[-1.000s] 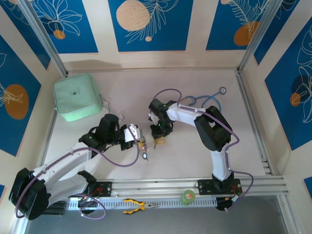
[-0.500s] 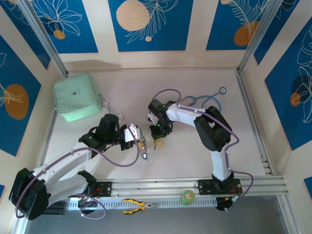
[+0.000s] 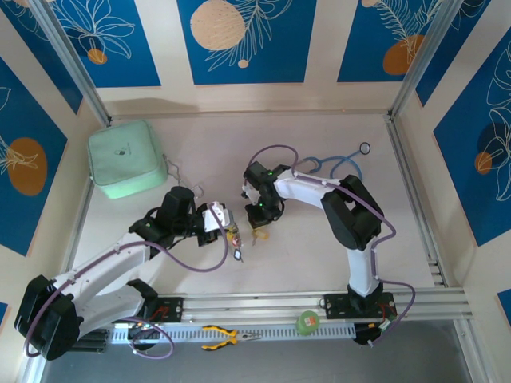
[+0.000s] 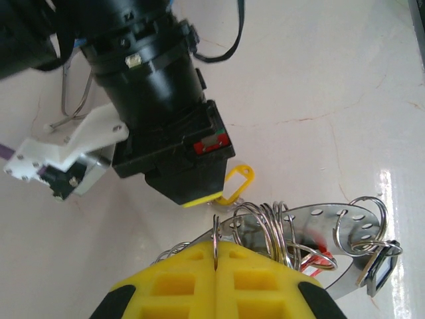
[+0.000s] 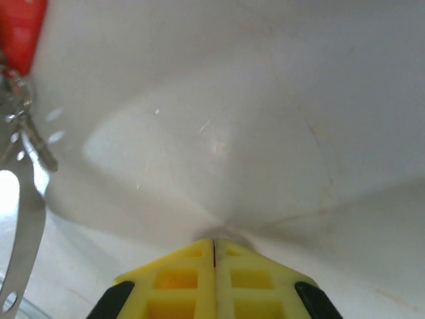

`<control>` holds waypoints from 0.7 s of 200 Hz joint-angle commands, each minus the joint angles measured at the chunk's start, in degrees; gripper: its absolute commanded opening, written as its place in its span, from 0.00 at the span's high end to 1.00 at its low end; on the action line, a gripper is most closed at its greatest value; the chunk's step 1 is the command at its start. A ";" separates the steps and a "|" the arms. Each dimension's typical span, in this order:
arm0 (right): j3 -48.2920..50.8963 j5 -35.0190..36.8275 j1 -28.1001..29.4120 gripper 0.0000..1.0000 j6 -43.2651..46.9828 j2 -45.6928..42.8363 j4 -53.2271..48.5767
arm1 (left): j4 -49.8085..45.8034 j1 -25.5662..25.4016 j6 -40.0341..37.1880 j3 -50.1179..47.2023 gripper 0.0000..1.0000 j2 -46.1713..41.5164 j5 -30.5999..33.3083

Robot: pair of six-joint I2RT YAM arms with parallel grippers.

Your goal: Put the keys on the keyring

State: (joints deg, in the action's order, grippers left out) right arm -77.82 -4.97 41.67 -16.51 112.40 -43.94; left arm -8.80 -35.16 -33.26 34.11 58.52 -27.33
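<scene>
Both pairs of jaws are pressed together. On the left gripper (image 4: pixel 216 249) the yellow fingers (image 4: pixel 179 286) meet along a tight seam, and a thin wire loop of the keyring (image 4: pixel 216 236) runs straight down into that seam, pinched there. The right gripper (image 5: pixel 214 256) has its yellow fingers (image 5: pixel 252 279) closed flush against each other with their tips at the pale table (image 5: pixel 252 119), and nothing can be seen between them. From above, the left gripper (image 3: pixel 227 227) and the right gripper (image 3: pixel 257 226) face each other near the middle of the table (image 3: pixel 319 255), close together, with the keys (image 3: pixel 237 244) bunched between and just in front of them. In the left wrist view the bunch sits just beyond the left fingertips: several overlapping silvery rings (image 4: pixel 272 229), a curved perforated metal strip (image 4: pixel 319 216), a red tag (image 4: pixel 319 260) half hidden beneath, and a black tag (image 4: pixel 378 271) hanging at the far right. A yellow tag (image 4: pixel 237 183) lies on the table right at the tip of the right gripper's black body (image 4: pixel 166 133) — whether they touch I cannot tell. The right wrist view catches the red tag (image 5: pixel 23 26) at its upper left corner, with silvery metal (image 5: pixel 23 133) trailing below it. Elsewhere, well apart from the work, lie a mint-green pouch (image 3: pixel 128 158), a blue stethoscope (image 3: pixel 331 163) and yellow-handled pliers (image 3: pixel 227 337).
</scene>
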 commanded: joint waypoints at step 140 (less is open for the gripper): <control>26.14 -13.76 1.52 1.00 22.69 -40.26 29.04 | 3.40 -0.42 18.81 -2.03 1.00 -2.01 -8.97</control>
State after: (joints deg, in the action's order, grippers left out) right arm -51.53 -13.28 42.72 1.21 71.90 -16.43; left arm -8.16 -35.18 -17.61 33.01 56.47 -31.79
